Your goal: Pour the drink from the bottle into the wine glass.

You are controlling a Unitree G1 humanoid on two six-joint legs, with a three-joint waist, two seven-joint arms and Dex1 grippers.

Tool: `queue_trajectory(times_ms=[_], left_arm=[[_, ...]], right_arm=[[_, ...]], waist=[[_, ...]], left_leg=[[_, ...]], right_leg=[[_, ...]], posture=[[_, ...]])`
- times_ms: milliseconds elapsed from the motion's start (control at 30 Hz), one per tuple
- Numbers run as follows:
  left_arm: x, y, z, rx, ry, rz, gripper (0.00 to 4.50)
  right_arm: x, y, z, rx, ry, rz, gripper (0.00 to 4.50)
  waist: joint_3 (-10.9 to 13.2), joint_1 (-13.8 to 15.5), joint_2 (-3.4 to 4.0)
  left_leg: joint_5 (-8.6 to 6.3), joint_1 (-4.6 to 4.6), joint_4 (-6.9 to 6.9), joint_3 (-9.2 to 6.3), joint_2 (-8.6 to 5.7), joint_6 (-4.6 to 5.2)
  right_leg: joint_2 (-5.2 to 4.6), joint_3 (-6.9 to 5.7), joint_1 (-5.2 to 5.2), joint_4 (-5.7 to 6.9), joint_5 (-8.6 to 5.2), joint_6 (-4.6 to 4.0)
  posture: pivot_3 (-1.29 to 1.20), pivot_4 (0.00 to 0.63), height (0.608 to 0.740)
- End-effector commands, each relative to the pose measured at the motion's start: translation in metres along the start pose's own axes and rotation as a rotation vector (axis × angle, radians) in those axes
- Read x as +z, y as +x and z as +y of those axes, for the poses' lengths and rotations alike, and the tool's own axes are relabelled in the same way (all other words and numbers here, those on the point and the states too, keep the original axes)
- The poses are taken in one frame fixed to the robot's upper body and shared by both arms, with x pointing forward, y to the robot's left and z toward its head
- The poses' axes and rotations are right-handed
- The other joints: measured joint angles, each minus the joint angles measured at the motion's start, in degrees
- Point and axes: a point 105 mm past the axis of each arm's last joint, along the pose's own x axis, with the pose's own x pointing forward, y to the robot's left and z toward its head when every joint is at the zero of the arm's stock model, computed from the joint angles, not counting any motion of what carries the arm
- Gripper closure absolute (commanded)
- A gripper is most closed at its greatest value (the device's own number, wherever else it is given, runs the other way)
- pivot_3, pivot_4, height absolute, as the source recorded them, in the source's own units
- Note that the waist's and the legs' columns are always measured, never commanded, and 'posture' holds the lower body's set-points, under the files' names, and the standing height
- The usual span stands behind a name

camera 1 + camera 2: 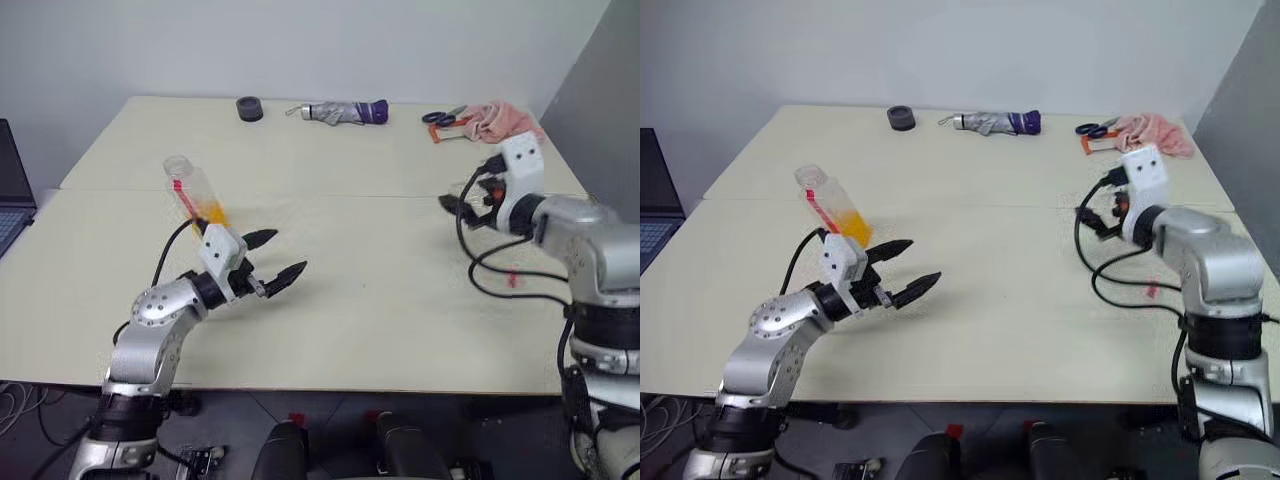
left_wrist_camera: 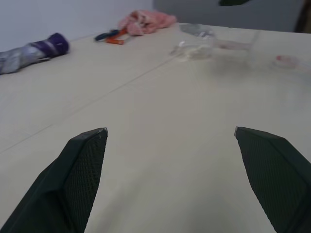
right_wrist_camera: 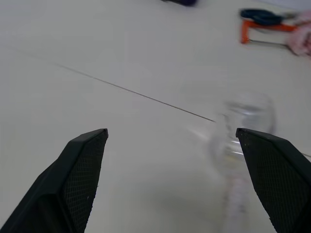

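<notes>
Left gripper (image 1: 275, 256): jaws wide apart, nothing between them, held well above the counter (image 1: 380, 310). The bottle (image 1: 195, 195) stands upright on the counter just behind and outboard of these jaws, near the wrist, clear of both fingers. The drink (image 1: 212, 212) fills its lower part; the neck end is clear. In the left wrist view the jaws point across the bare counter toward the wine glass (image 2: 214, 46), which is well apart from them.

Right gripper (image 1: 470, 200): jaws wide apart, holding nothing. In the right wrist view the wine glass (image 3: 245, 128) shows ahead of the jaws, its bowl toward the finger (image 3: 277, 170) on one side rather than centred in the gap. Contact cannot be determined.

Also on the counter, well beyond both sets of jaws: a black ring (image 1: 249, 108), a folded umbrella (image 1: 345, 112), scissors (image 1: 440, 118) and a pink cloth (image 1: 505, 120).
</notes>
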Motion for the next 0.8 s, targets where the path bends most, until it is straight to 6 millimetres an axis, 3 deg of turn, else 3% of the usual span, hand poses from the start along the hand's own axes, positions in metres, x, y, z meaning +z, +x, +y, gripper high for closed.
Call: queue_trajectory(times_ms=[33,233,433,800], left_arm=[[0.006,0.009,-0.020,-0.191,0.035,-0.001,0.02],[0.004,0.014,-0.031,-0.339,0.072,0.007,0.02],[-0.001,0.016,-0.021,-0.358,0.109,0.010,0.02],[-0.002,0.025,-0.021,-0.368,0.155,-0.012,0.02]], right_arm=[[0.000,0.010,-0.029,-0.049,-0.024,0.070,0.00],[-0.017,0.026,-0.044,0.001,0.049,0.239,0.00],[-0.032,0.035,-0.036,0.079,0.063,0.374,0.00],[-0.054,0.036,-0.049,0.067,-0.067,0.508,0.00]], waist=[[0.0,0.0,0.00],[0.0,-0.4,0.07],[0.1,-0.5,0.13],[0.1,-0.8,0.19]], left_leg=[[0.00,0.00,0.00,0.06,-0.01,0.01],[-0.03,-0.06,-0.07,0.20,0.03,0.05],[-0.03,-0.06,-0.06,0.19,0.03,0.06],[-0.03,-0.12,-0.04,0.17,0.05,0.06]], right_leg=[[-0.01,0.05,-0.01,-0.02,0.00,0.00],[-0.03,0.14,-0.12,-0.09,0.00,-0.01],[-0.03,0.12,-0.13,-0.07,0.00,-0.01],[-0.14,0.13,-0.18,-0.02,0.01,-0.01]], posture=[[0.00,0.150,0.740],[0.00,0.150,0.740],[0.00,0.150,0.740],[0.00,0.150,0.740]])
